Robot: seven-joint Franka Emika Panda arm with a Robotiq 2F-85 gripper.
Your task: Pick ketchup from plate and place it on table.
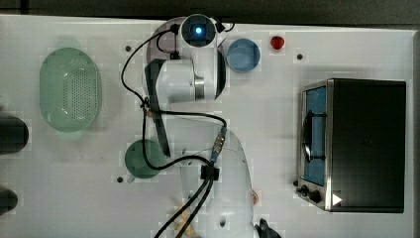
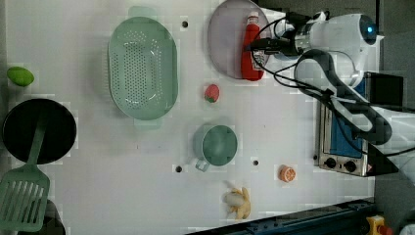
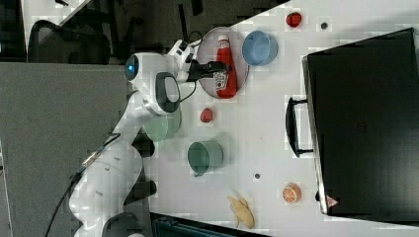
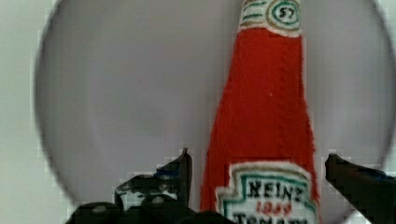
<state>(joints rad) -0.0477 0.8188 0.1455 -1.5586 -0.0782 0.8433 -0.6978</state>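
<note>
Lying on the plate (image 4: 116, 93), ketchup (image 4: 264, 116) sits between the open pincer's (image 4: 257, 175) fingers.

Ketchup (image 2: 251, 49) lies flat on the plate (image 2: 225, 39) near the left view's top. Gripper (image 2: 255, 47) over the bottle's lower body; jaws hard to make out. White bench (image 2: 122, 196) also carries a colander (image 2: 142, 68), strawberry (image 2: 212, 93), green cup (image 2: 219, 145), banana (image 2: 238, 201), orange slice (image 2: 287, 173), black pan (image 2: 39, 130), spatula (image 2: 24, 193), lime (image 2: 20, 76). Toaster oven (image 2: 340, 142) at the left view's right.
</note>
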